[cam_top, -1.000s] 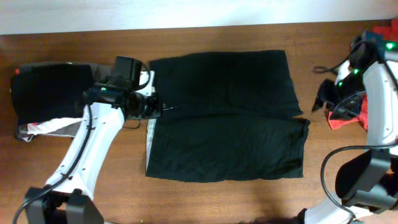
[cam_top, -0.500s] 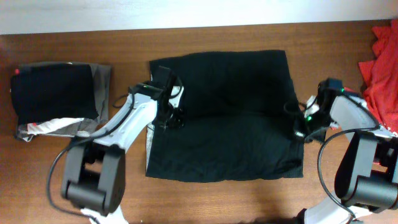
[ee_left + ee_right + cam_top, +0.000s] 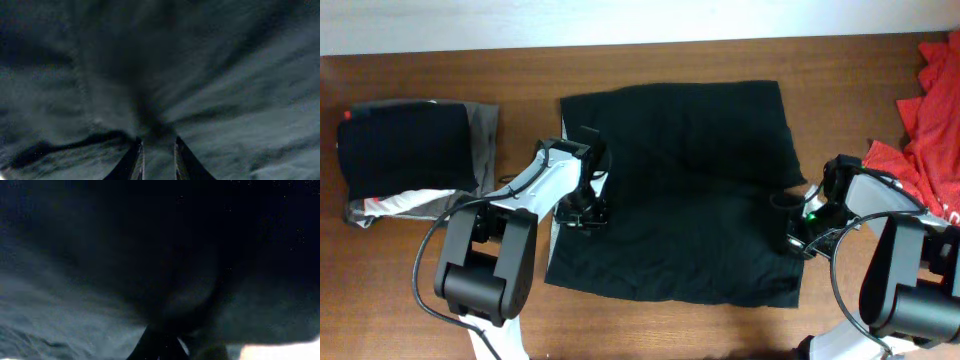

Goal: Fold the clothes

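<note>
Now, far left on the bench (image 3: 380, 300), a folded pile (image 3: 410, 160) sits, black over grey-and-white. Next along, the left end effector (image 3: 588, 212) is part open at the left edge of the black shirt (image 3: 690, 180), creases fanning out, shirt spread across mid-bench. Right end effector (image 3: 798, 240) is pressed together at the shirt's right edge; whether cloth is caught, I cannot tell. Red-orange garment (image 3: 932, 110) lies far right

Brown wood-grain table (image 3: 670, 60) is filling most of the overhead pic, w/ a pale strip (image 3: 620, 20) running along its far edge up top. Light's falling soft & even across it.
</note>
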